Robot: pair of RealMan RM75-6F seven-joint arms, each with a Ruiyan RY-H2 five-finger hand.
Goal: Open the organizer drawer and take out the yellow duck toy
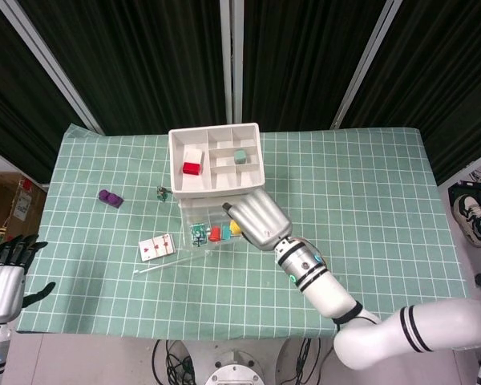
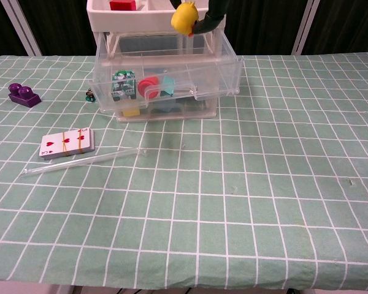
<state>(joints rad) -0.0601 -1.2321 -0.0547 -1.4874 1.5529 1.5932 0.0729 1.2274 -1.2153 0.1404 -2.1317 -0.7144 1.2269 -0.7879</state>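
Observation:
The clear organizer drawer (image 2: 165, 82) is pulled out from under the white organizer (image 1: 215, 158). My right hand (image 1: 258, 218) hovers above the drawer and pinches the yellow duck toy (image 2: 184, 17), which hangs well clear of the drawer in the chest view. From the head view the duck (image 1: 235, 228) peeks out by the fingers. Inside the drawer (image 1: 210, 230) lie a red piece (image 2: 148, 85), a teal piece and a green-white toy (image 2: 122, 82). My left hand (image 1: 5, 277) stays off the table's near left corner, fingers spread, holding nothing.
A rubber-banded card deck (image 2: 67, 143) and a clear rod (image 2: 80, 162) lie left of the drawer front. A purple brick (image 2: 23, 95) sits at far left, with a small dark figure (image 2: 91, 95) beside the organizer. A green checked cloth (image 2: 245, 184) covers the table.

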